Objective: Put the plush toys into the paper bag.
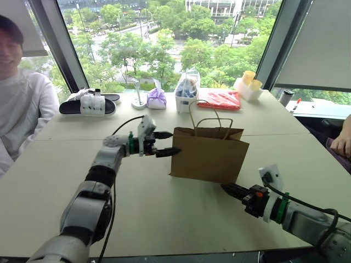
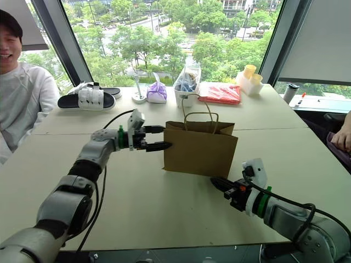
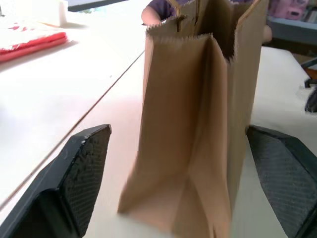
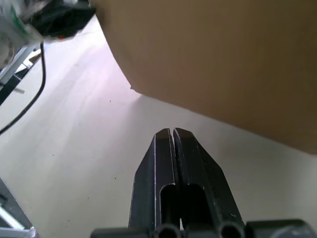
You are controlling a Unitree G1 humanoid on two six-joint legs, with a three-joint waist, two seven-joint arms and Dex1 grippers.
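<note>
The paper bag (image 1: 208, 154) stands upright in the middle of the table, brown, with string handles up. My left gripper (image 1: 175, 142) is level at the bag's upper left edge and open. In the left wrist view the bag's narrow side (image 3: 193, 124) shows between the wide-apart fingers (image 3: 81, 168), which do not touch it. My right gripper (image 1: 224, 187) is shut and empty, low on the table by the bag's lower right corner. The bag's broad face (image 4: 223, 59) shows just beyond it. The plush toys are out of view.
Along the far edge lie a pair of slippers (image 1: 90, 104), a purple cloth bundle (image 1: 157, 98), a clear container (image 1: 187, 90), a red flat packet (image 1: 221, 99) and yellow cups (image 1: 248, 86). A person (image 1: 22, 104) sits at the left. A hand (image 1: 343, 142) rests at the right edge.
</note>
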